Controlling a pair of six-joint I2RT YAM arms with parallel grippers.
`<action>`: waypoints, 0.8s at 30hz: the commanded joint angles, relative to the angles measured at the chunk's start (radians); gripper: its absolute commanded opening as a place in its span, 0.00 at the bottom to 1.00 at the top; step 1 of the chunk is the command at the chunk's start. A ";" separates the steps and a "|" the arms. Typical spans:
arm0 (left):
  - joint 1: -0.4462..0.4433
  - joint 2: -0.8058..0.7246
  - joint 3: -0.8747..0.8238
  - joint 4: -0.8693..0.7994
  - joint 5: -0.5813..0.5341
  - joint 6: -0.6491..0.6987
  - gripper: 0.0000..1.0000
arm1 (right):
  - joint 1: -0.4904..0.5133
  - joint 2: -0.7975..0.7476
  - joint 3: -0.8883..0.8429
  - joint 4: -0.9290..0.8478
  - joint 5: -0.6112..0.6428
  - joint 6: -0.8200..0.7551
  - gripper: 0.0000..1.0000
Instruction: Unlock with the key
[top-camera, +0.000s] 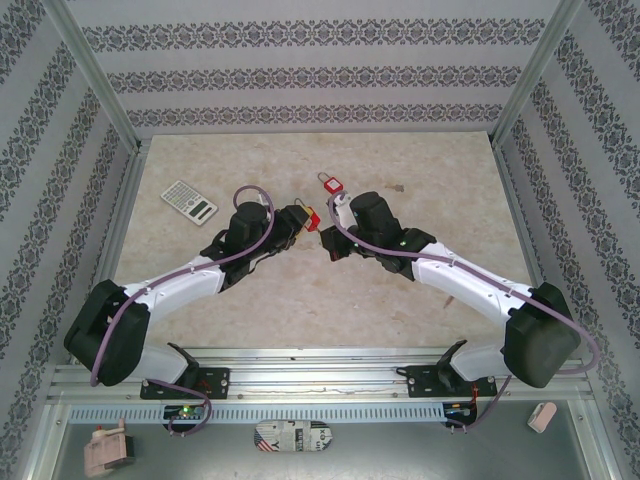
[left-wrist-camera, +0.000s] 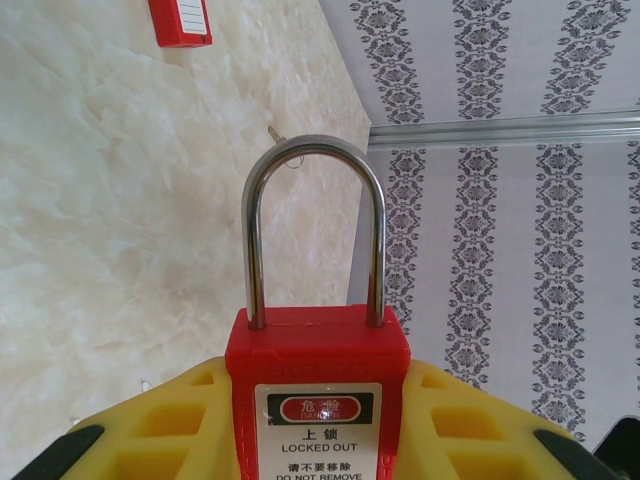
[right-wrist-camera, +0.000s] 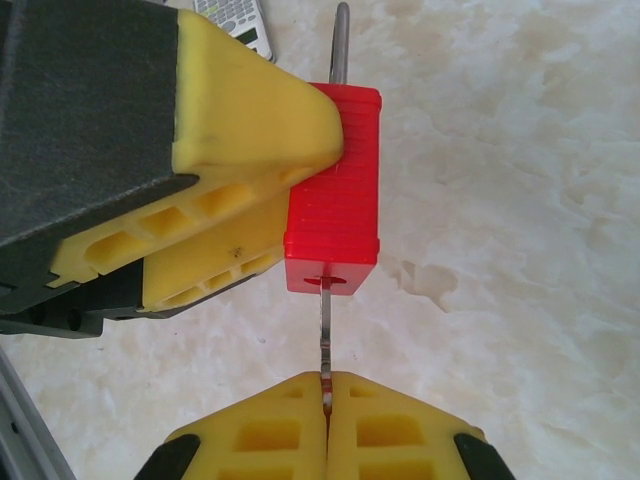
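While the right gripper (right-wrist-camera: 325, 385), yellow ribbed fingers clenched flat together, pinches the thin silver metal key (right-wrist-camera: 323, 335) by its near end, the blade runs straight up into the keyway on the underside of the red plastic safety padlock (right-wrist-camera: 335, 180). Keeping the key in line with the slot looks meant to allow a clean twist. Key depth is hard to judge from this angle, and it is possibly not fully seated. The left gripper (left-wrist-camera: 318, 400) grasps the padlock body by its narrow side edges, jaws part-way apart on it. It appears held up off the pale marbled tabletop (top-camera: 400, 290), between the two arms, presumably to brace the body against the turning force and keep the keyway facing the other arm. Its steel shackle (left-wrist-camera: 315, 230) has both legs down in the body, so judged not yet unlocked. The front label reads "LOCKED OUT" and "DO NOT REMOVE" below Chinese characters and a red danger badge. Farther out, a second red padlock (top-camera: 328, 183) with a white label lies on the table, its text too small to read. A grey pocket calculator (top-camera: 188, 202) sits well to the left.
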 joint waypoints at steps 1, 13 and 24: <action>-0.058 -0.026 0.027 -0.006 0.154 0.007 0.00 | -0.004 -0.019 0.002 0.162 -0.004 0.002 0.00; -0.059 -0.012 0.135 -0.315 0.151 0.118 0.00 | 0.047 0.015 0.066 0.058 0.047 -0.122 0.00; -0.060 0.031 0.241 -0.439 0.166 0.158 0.00 | 0.102 0.024 0.078 0.045 0.114 -0.220 0.00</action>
